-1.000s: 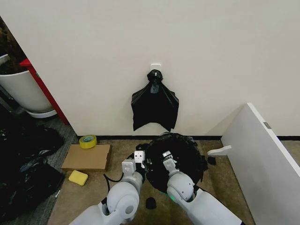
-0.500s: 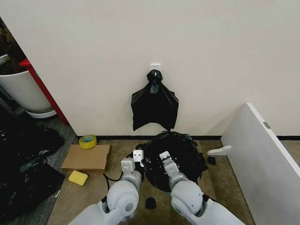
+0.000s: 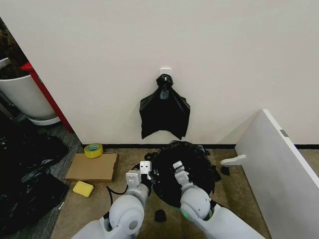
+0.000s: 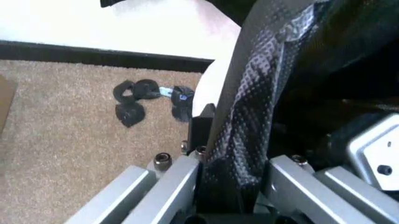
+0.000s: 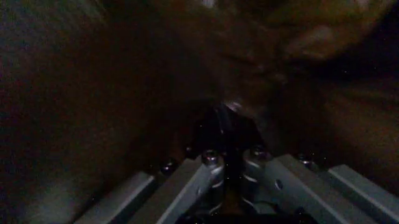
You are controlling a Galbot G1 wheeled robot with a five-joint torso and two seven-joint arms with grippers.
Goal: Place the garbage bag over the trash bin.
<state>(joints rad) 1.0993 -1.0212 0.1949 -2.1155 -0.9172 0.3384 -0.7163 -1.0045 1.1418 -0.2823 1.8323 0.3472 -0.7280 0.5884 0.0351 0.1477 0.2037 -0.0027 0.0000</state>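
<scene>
Left gripper [image 4: 234, 186] jaws clamping garbage bag [image 4: 249, 121], black scraps [image 4: 146, 100] on carpet [image 4: 56, 135]

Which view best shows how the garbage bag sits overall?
The head view: the garbage bag shows whole, a crinkled black mound against the wall base, with both arms reaching into it. The left wrist view shows a close textured fold pinched in the left gripper. The right wrist view shows dark plastic.

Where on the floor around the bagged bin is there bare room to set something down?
Bare carpet lies right of the garbage bag, up to the leaning white board, apart from one small black scrap. It is crowded left: the left hand works at the bag's rim, with cardboard, tape roll and sponge beyond.
</scene>
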